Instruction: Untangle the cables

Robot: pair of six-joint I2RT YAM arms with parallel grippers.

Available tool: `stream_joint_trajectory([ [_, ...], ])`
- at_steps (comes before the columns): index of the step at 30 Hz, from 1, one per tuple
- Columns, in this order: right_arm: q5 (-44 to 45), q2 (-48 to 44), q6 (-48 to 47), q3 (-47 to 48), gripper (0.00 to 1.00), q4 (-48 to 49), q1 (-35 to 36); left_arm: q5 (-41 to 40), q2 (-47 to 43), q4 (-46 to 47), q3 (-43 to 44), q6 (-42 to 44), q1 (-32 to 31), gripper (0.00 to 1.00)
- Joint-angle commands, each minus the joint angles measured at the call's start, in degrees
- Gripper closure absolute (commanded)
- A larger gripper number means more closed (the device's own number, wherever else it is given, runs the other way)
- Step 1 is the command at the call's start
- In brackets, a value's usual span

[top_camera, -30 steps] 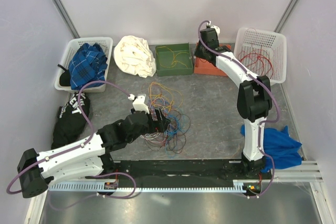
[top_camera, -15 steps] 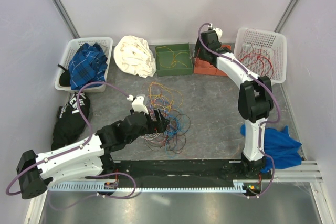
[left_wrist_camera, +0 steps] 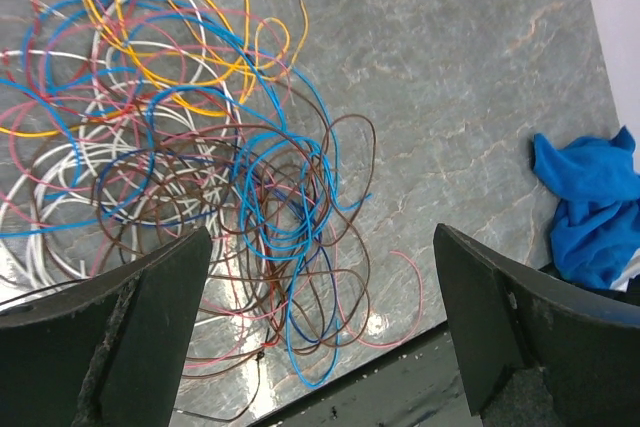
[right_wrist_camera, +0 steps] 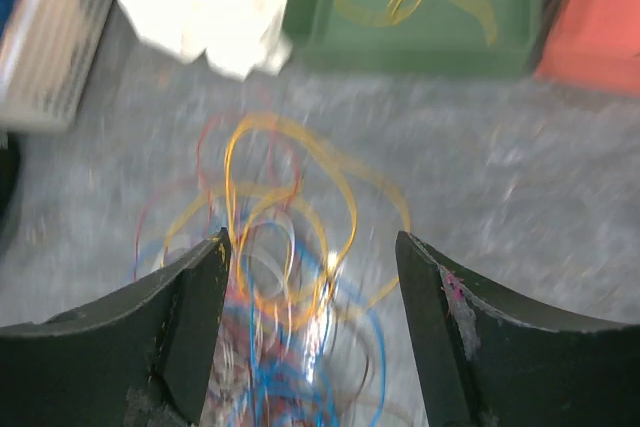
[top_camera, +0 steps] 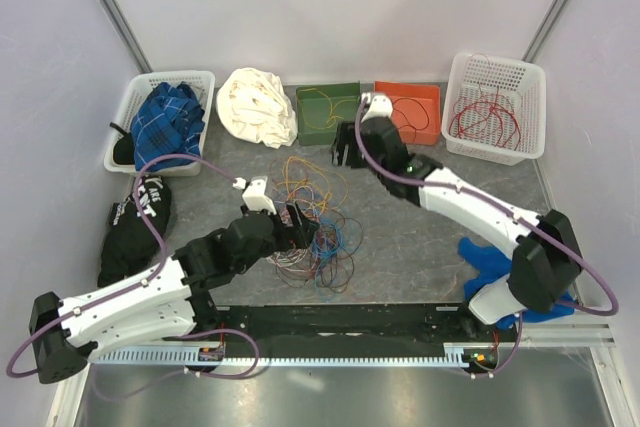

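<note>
- A loose tangle of thin cables point(top_camera: 318, 229) in yellow, orange, blue, white, pink and brown lies at the centre of the grey marbled tabletop point(top_camera: 420, 202), between the two arms.
- The left gripper point(left_wrist_camera: 320, 242) hangs over the near-left side of the pile, its black fingers spread wide with nothing between them.
- The right gripper point(right_wrist_camera: 311, 242) hovers above the tangle's far edge, jaws likewise parted and empty; its wrist view is blurred.
- Along the far side, a green rectangular tray point(top_camera: 325, 136) holds a yellow cable point(top_camera: 325, 107), an orange tray point(top_camera: 426, 137) a dark red cable point(top_camera: 408, 112), and a white mesh basket point(top_camera: 455, 87) several red cables point(top_camera: 485, 117).
- A crumpled cream cloth point(top_camera: 257, 107) sits beside a second white basket point(top_camera: 125, 137) stuffed with blue checked fabric point(top_camera: 168, 122); a black garment point(top_camera: 135, 232) lies far left, a bright blue cloth point(left_wrist_camera: 590, 197) near right.
</note>
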Motion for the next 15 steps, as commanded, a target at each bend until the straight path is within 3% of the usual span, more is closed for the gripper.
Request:
stream_joint_trajectory([
  [1,-0.1,-5.0,0.3,-12.6,0.26,6.0,5.2,-4.9,-3.0,-3.0,1.9,0.6,0.4,0.00],
  [10,2.7,-14.4,1.0,-28.4,0.28,8.1,9.3,-6.4,-5.9,-4.1,-0.8,-1.1,0.6,0.00],
  [15,3.2,-12.4,1.0,-31.6,0.30,9.9,9.3,-4.8,-3.8,-4.1,-1.2,-3.0,0.5,0.00],
])
